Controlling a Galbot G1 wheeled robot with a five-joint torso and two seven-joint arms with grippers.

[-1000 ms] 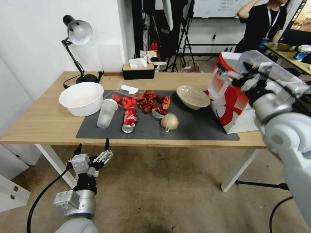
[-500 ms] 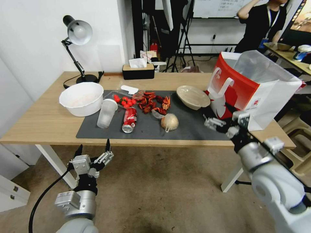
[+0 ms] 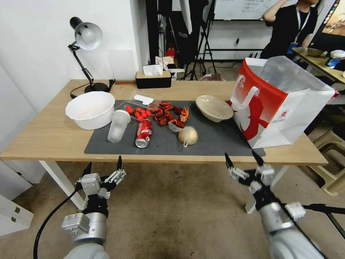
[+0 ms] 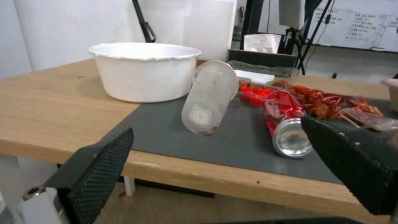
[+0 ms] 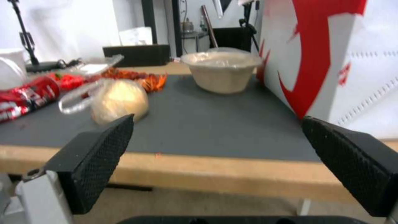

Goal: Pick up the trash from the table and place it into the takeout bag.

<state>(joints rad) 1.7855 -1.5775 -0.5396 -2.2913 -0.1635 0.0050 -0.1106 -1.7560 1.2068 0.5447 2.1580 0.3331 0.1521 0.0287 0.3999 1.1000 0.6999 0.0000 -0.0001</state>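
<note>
A: Where are the two grippers?

B: Both are held just in front of the long light-wood table (image 3: 46, 136), a little higher than its top. The left gripper (image 3: 103, 167) has its fingers spread apart and holds nothing. The right gripper (image 3: 243, 160) is also spread wide and empty.

A: And the trash?

B: It lies on the large dark grey mat (image 3: 215, 142). The frosted clear plastic cup (image 3: 118, 126) is on its side, leaning at the big white bowl (image 3: 90, 109). Just beside it lies the crushed red soda can (image 3: 143, 133), its open end toward the robot. Behind the can are small red tomatoes (image 3: 139, 113) and the red crayfish shells (image 3: 169, 113). The small knotted bag (image 3: 188, 135) sits near the middle of the mat, and the beige shallow bowl (image 3: 214, 107) is behind it, tilted.

A: The takeout bag?

B: The boxy red-and-white paper bag (image 3: 278, 104) stands upright and open on the right end of the table, just beside the beige bowl, with a translucent liner inside.
</note>
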